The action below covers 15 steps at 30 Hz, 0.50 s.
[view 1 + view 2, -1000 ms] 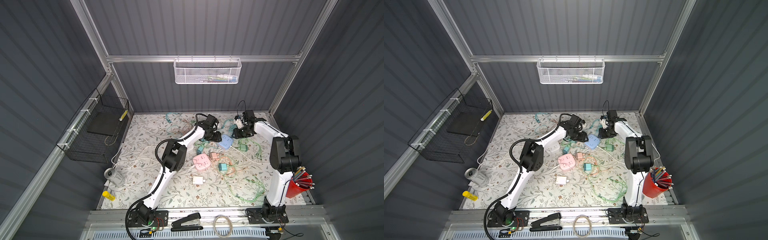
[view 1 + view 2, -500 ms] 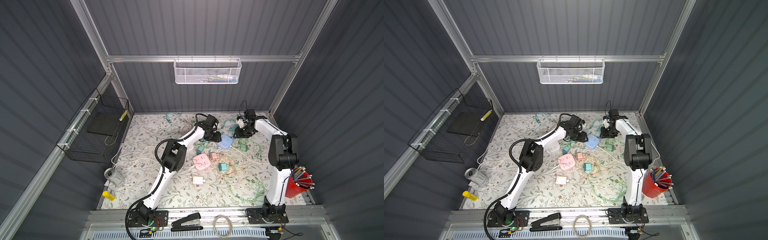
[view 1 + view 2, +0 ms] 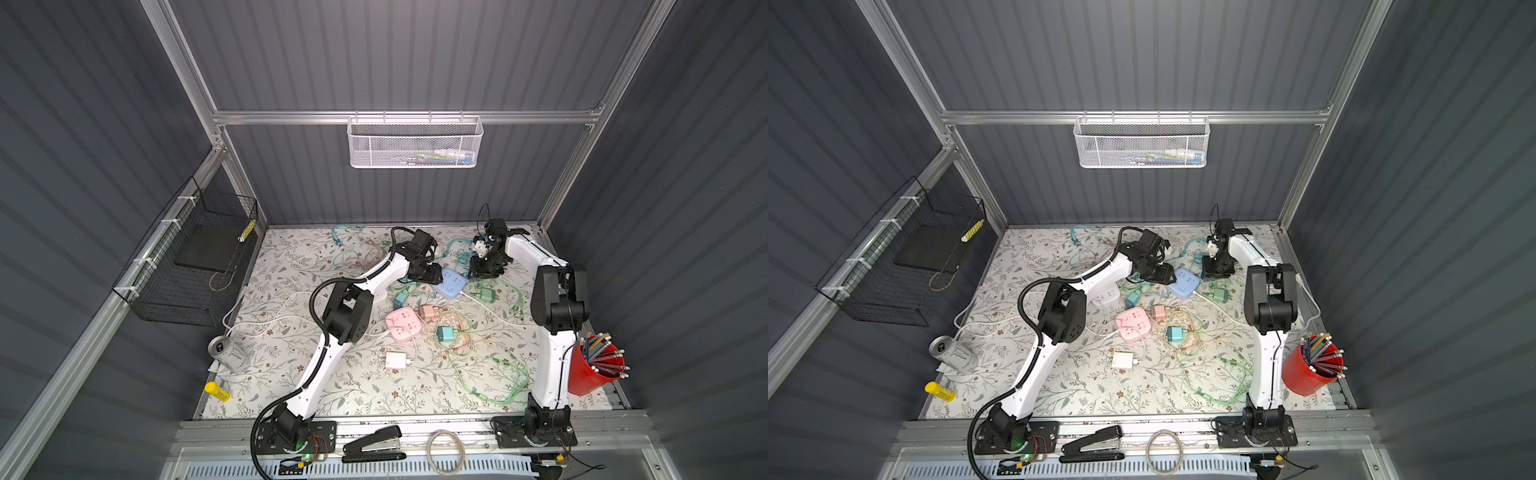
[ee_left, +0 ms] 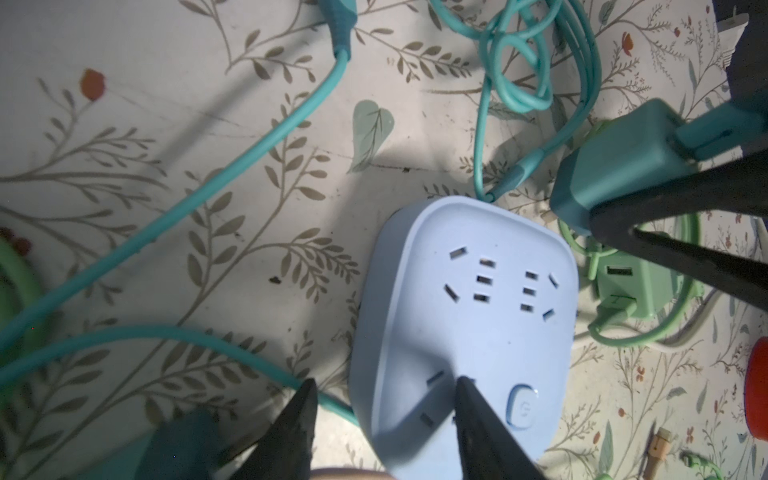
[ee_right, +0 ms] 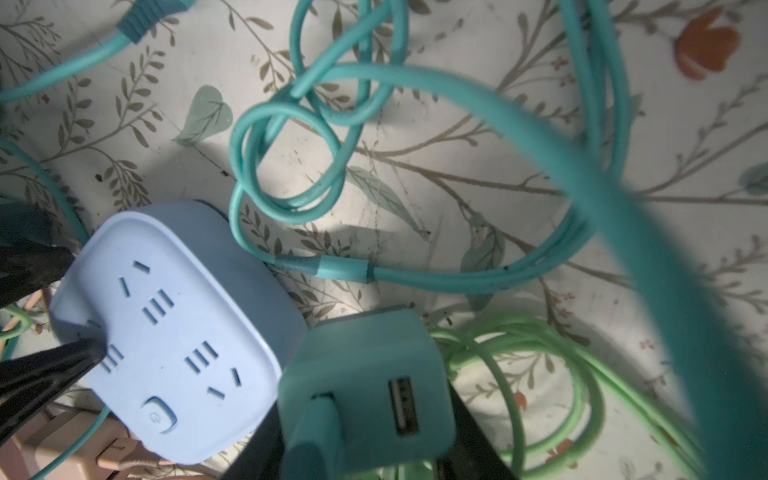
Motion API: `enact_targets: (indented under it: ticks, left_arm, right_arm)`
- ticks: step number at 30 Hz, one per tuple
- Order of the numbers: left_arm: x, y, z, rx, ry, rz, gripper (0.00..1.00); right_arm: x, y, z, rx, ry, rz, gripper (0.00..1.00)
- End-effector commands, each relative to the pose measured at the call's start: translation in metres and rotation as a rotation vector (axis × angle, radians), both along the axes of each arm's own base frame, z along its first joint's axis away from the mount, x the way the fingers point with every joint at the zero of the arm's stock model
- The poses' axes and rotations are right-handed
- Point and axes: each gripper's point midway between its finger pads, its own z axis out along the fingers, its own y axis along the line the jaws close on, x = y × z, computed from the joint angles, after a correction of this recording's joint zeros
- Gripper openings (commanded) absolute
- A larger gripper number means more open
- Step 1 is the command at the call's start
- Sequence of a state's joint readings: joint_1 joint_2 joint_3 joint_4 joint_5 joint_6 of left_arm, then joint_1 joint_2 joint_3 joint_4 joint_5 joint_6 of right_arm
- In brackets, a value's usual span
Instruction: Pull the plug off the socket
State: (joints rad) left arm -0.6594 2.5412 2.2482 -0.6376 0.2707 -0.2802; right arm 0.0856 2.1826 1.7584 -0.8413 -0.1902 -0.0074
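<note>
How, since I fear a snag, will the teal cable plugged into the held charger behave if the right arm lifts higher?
Probably floppy: the teal cable curves in a loose arc from the teal charger held by the right gripper. It may well catch or drag, since knotted teal loops lie on the mat beside the blue socket block.

Worktop (image 3: 291, 266): cream cover, printed brown-olive twigs, grey-green leaves, small orange-red flowers.
Power strip (image 4: 469, 316) pale blue; its button (image 4: 521, 409) ringed brighter blue.
USB charger (image 5: 365, 374) teal; teal cable (image 5: 291, 166) same shade.
Second charger (image 4: 636, 286) light green; green cable (image 5: 582, 374) matches.
Pink power strip (image 3: 402, 325).
Pencil cup (image 3: 586, 374) red.
Mesh basket (image 3: 413, 145) white; wire basket (image 3: 183, 286) black.
Tube (image 3: 217, 392) yellow.
</note>
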Motion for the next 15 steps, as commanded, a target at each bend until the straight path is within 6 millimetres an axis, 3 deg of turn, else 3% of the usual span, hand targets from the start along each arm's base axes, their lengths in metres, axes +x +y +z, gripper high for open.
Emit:
enact_targets:
  ticks: [1,3,8,15]
  left_arm:
    - [-0.012,0.032,-0.033,0.154,0.061,0.020,0.54]
    - [-0.011,0.032,-0.032,0.151,0.057,0.021,0.55]
    - [-0.009,0.030,-0.025,0.142,0.046,0.021,0.56]
    - [-0.008,0.030,-0.018,0.134,0.031,0.025,0.57]
  right_arm:
    - [0.000,-0.003,0.006,-0.008,0.005,-0.025,0.39]
    - [0.002,-0.004,0.010,-0.010,-0.012,-0.031,0.50]
    - [0.007,-0.006,0.023,-0.014,-0.055,-0.043,0.64]
    - [0.012,-0.006,0.041,-0.009,-0.120,-0.055,0.68]
